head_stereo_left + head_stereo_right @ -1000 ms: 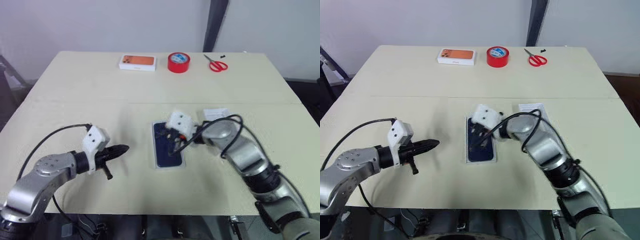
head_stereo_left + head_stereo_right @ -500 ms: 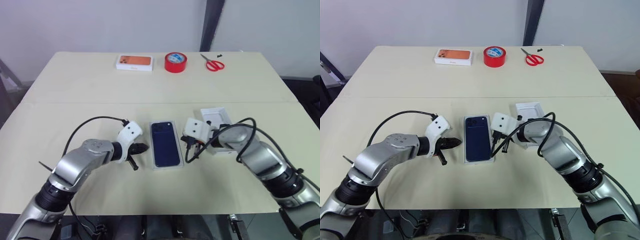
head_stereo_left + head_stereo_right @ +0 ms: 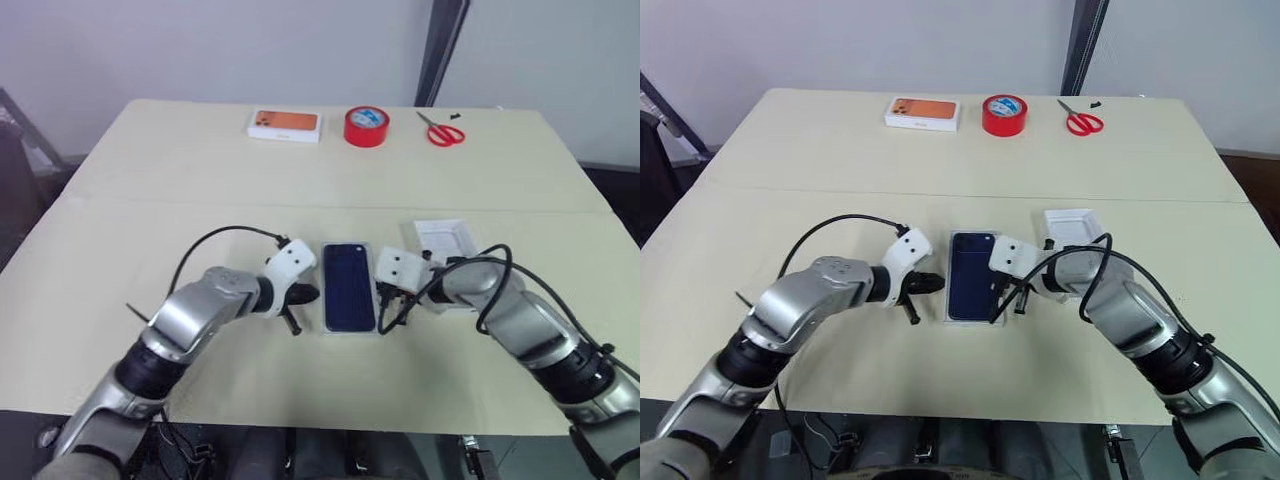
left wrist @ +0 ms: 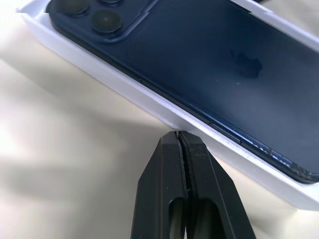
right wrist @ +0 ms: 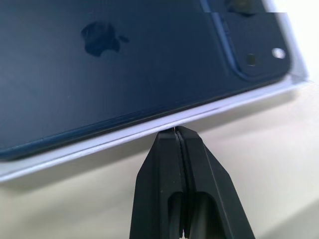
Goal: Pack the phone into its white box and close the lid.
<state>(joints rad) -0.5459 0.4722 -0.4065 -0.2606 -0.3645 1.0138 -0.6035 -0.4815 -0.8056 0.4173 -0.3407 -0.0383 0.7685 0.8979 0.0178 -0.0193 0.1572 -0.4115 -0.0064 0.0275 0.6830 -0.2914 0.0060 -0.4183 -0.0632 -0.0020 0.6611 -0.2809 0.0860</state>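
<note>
- Left wrist view: the left gripper [image 4: 179,135] has its black fingers pressed together, tips at the rim of the shallow white rectangular box [image 4: 149,102].
- The slim dark navy-blue phone [image 3: 348,285] lies back-up in that box.
- The right gripper [image 5: 175,131], also pressed together, meets the opposite rim.
- A white shell lid [image 3: 446,240] sits beside the right arm.

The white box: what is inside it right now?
The phone, dark navy, lies back up inside the white box, camera cluster showing. Only the tray's thin rim is visible; its floor is covered by the phone.
</note>
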